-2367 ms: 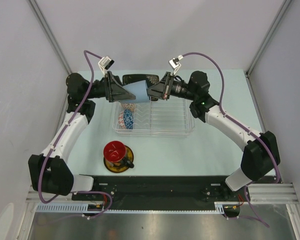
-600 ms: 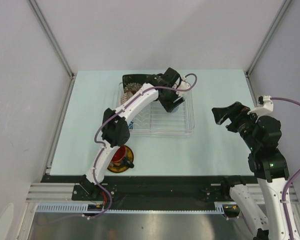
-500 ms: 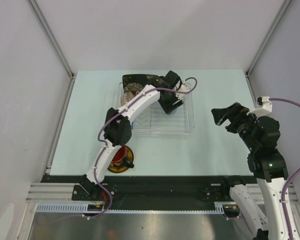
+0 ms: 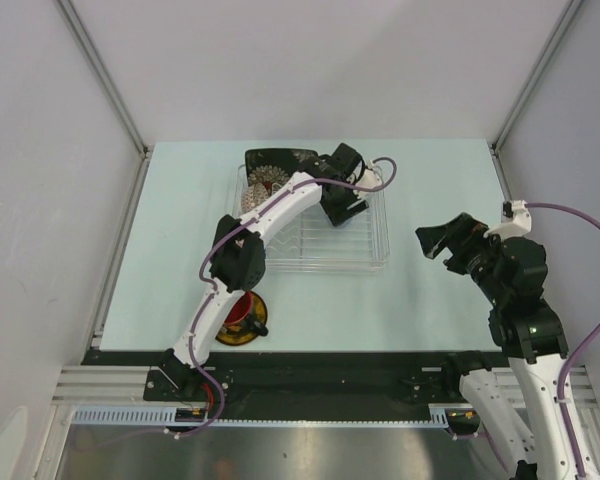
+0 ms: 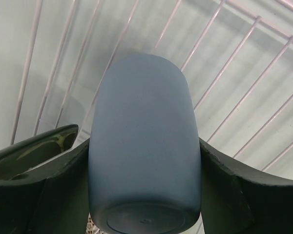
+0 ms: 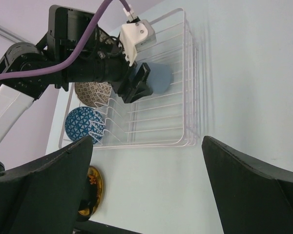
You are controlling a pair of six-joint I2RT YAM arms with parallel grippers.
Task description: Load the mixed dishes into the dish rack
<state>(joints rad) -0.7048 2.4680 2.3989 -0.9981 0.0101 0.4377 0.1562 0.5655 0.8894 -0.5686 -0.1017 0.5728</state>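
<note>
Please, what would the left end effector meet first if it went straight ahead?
The left end effector, holding a blue cup, would likely meet the dish rack wires first; depth is unclear.

Bright, even, diffuse light fills every view; shadows on the pale desk (image 4: 160, 220) are faint. In the left end effector (image 5: 145, 161), the matte blue cup (image 5: 144, 107) shades smoothly; the dark fingers (image 5: 44, 195) beside it look soft and underexposed.

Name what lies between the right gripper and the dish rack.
Nothing stands there. In the top view, only bare table separates the open right gripper from the dish rack.
</note>
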